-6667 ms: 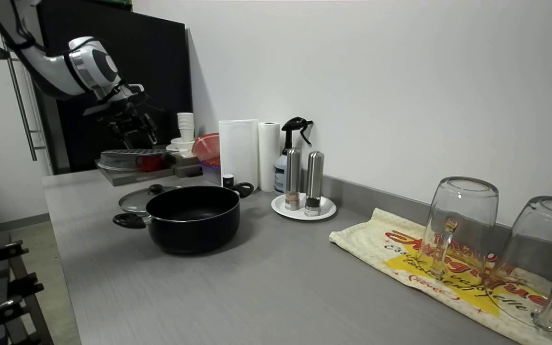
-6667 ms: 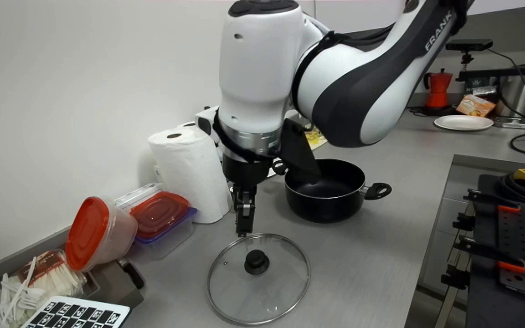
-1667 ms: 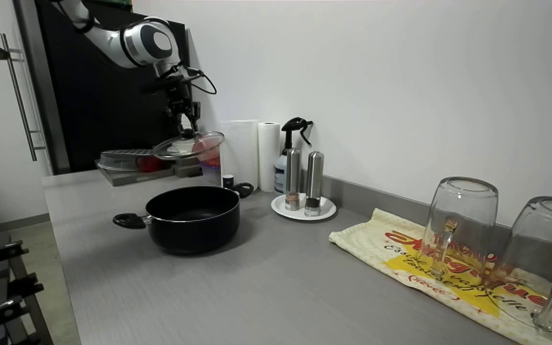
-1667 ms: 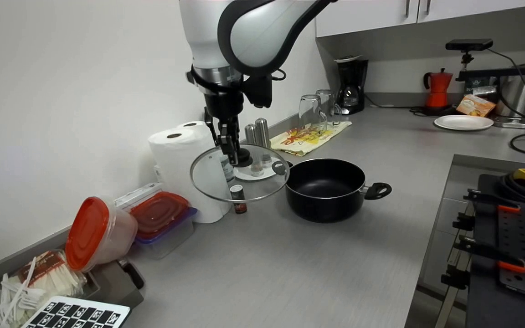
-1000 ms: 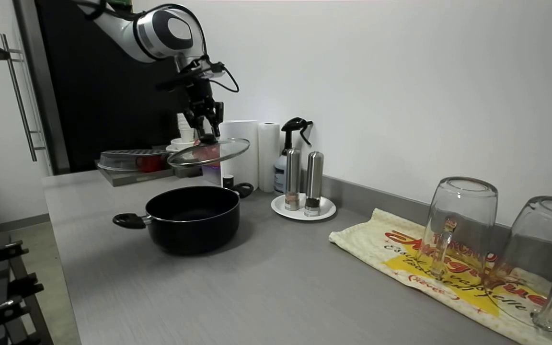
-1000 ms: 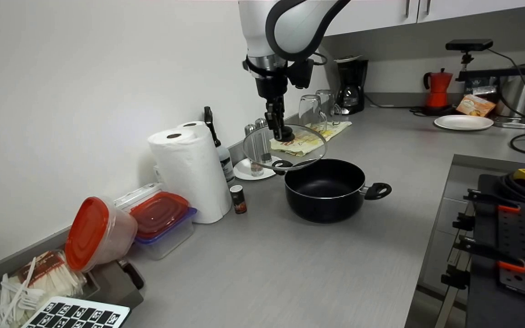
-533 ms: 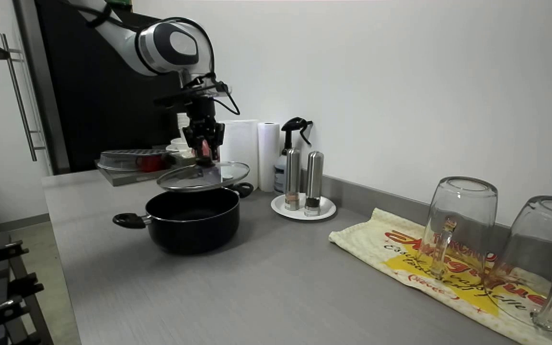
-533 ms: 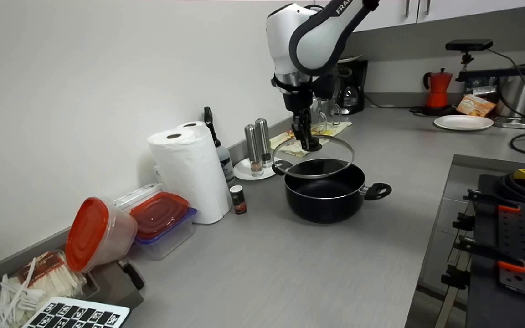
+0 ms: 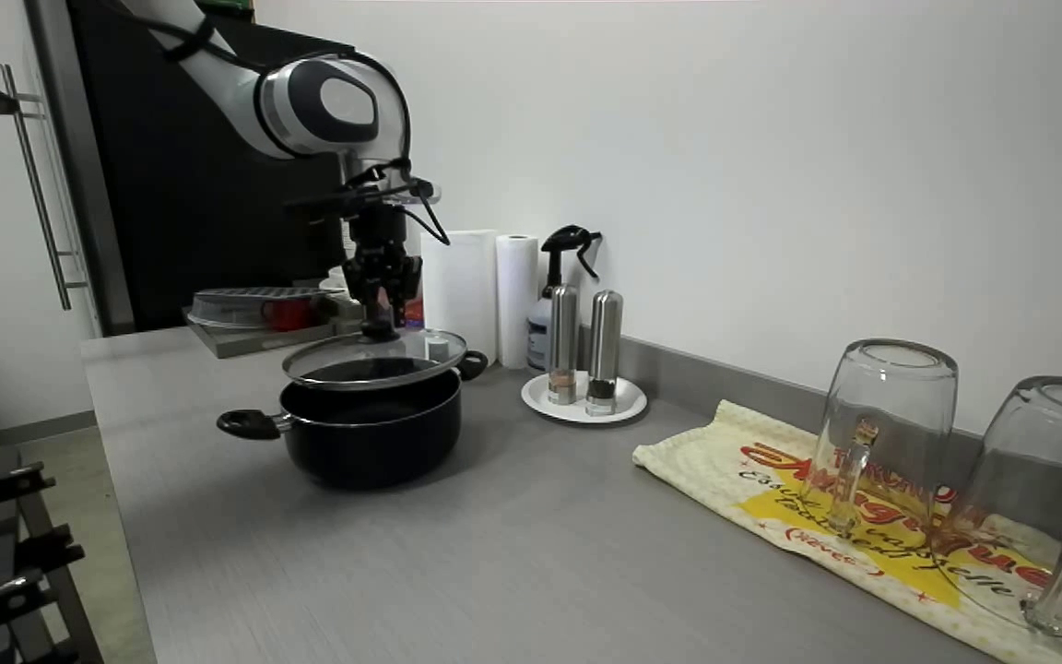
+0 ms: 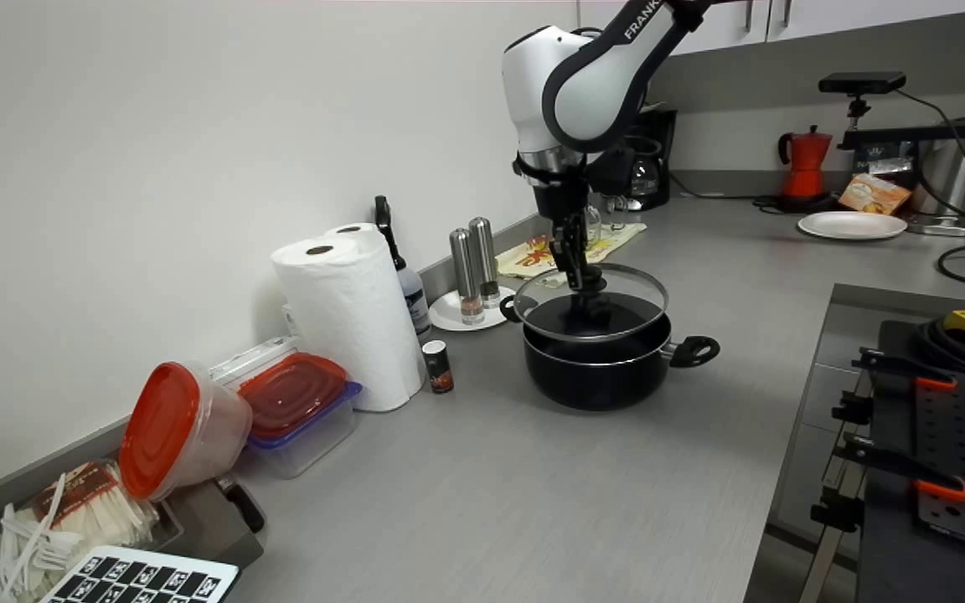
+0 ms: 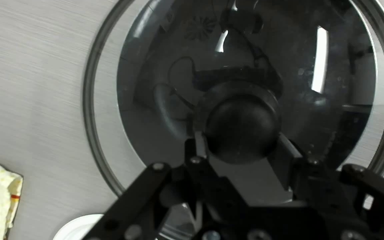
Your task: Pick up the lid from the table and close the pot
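So that the pot (image 10: 596, 383) can presumably be covered, the lid (image 10: 600, 316) is held above its mouth, not yet seated — the lid's knob (image 11: 242, 123) pinched by the gripper (image 11: 244, 143), whose jaws are parted only knob-wide.

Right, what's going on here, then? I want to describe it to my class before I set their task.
A robot arm is holding a glass lid up off the table, its gripper closed on the knob. The lid hangs over the pot, which stands on the table. A gap shows between lid and pot in both exterior views, so the pot isn't closed yet.
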Tool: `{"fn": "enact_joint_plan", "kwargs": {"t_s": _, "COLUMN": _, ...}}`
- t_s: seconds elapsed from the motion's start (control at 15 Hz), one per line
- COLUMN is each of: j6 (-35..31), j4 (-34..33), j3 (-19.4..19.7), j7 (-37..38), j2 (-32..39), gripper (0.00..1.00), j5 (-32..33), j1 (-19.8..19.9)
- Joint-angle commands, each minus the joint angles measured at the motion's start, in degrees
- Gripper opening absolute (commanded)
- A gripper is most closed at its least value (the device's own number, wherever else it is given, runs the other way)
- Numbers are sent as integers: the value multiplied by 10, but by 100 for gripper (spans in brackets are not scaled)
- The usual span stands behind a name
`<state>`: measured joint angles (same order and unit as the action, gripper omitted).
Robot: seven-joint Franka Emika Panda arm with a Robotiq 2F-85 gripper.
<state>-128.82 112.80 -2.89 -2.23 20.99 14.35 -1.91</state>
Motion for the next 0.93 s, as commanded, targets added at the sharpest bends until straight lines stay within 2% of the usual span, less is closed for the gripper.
{"fn": "enact_joint_plan", "kwargs": {"t_s": 0.0, "j6": -1, "j4": 10, "j3": -1, "j7": -23, "j2": -12, "gripper": 23, "j5": -32, "j1": 3}}
{"fn": "enact_joint_plan", "kwargs": {"t_s": 0.87, "j6": 1, "j4": 23, "j3": 2, "j7": -28, "j2": 0, "gripper": 23, "j5": -44, "j1": 10}}
